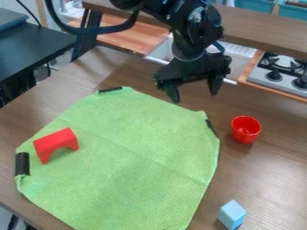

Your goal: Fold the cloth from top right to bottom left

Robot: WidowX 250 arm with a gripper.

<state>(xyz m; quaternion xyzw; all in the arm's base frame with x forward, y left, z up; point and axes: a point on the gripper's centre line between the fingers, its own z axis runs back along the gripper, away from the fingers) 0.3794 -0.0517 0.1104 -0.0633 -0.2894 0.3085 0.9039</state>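
Note:
The gripper (195, 95) hangs above the table's far part, just beyond the cloth's upper right edge, its two fingers spread apart with nothing between them. A green cloth (129, 152) lies spread nearly flat over the left and middle of the table, with a faint crease running diagonally across it. Black clips or strips show at its top edge, its right corner and its left edge. The cloth and the gripper look apart.
On the cloth's left part rests a red arch block (55, 143). A red cup (245, 129) stands right of the cloth, and a light blue block (231, 214) sits at the lower right. Behind the wooden table (276, 157) is a toy stove (280, 74).

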